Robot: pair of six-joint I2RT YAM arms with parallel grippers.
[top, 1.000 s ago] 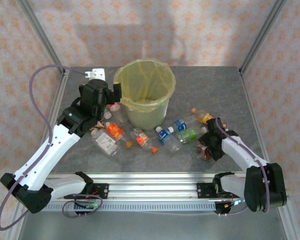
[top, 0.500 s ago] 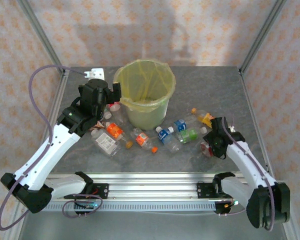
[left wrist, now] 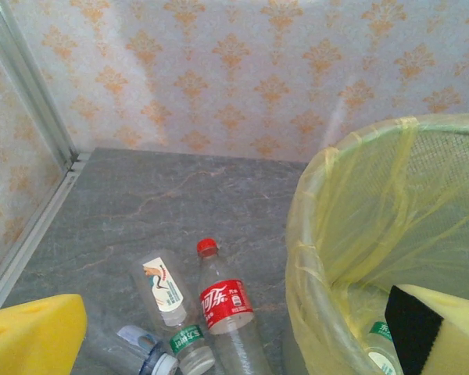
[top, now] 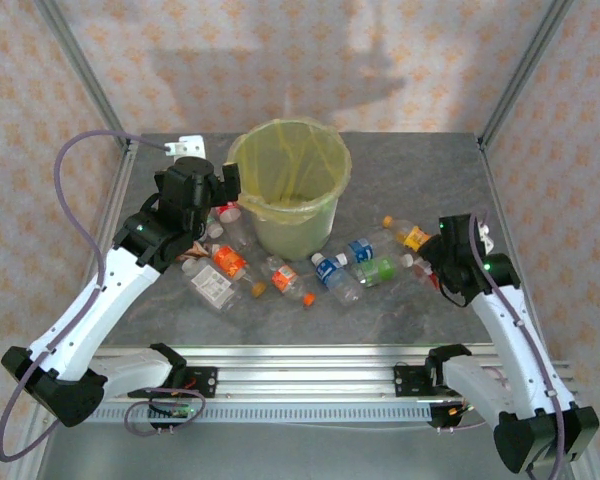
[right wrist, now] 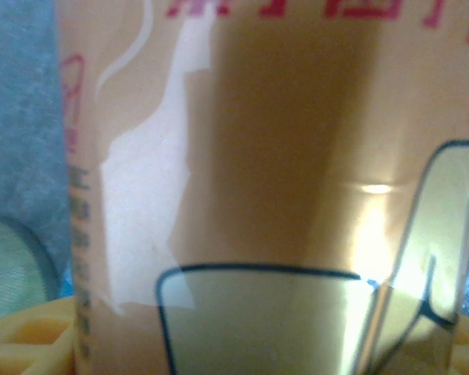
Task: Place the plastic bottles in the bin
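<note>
The round pale yellow-green bin (top: 290,232), lined with a translucent yellow bag, stands at the middle of the grey marbled bench (top: 420,170), toward its far side. The left arm's jaws hang just beside the bin's left rim, spread wide. In the left wrist view their yellow foam pads (left wrist: 31,337) sit at opposite lower corners, and the right one hangs over the bin's mouth (left wrist: 316,234). On the bench beside the bin lie a clear plastic bottle with a red cap and red label (left wrist: 223,301), a clear bottle with a white label (left wrist: 162,285) and two more bottle necks at the lower edge of that view. More crushed clear bottles lie scattered in front of the bin, with orange (top: 230,262), blue (top: 330,272) and green (top: 380,268) labels. The right arm's jaws are at the right of this scatter, pinching a clear bottle with a tan label (right wrist: 258,156), which sits close against the right wrist camera.
</note>
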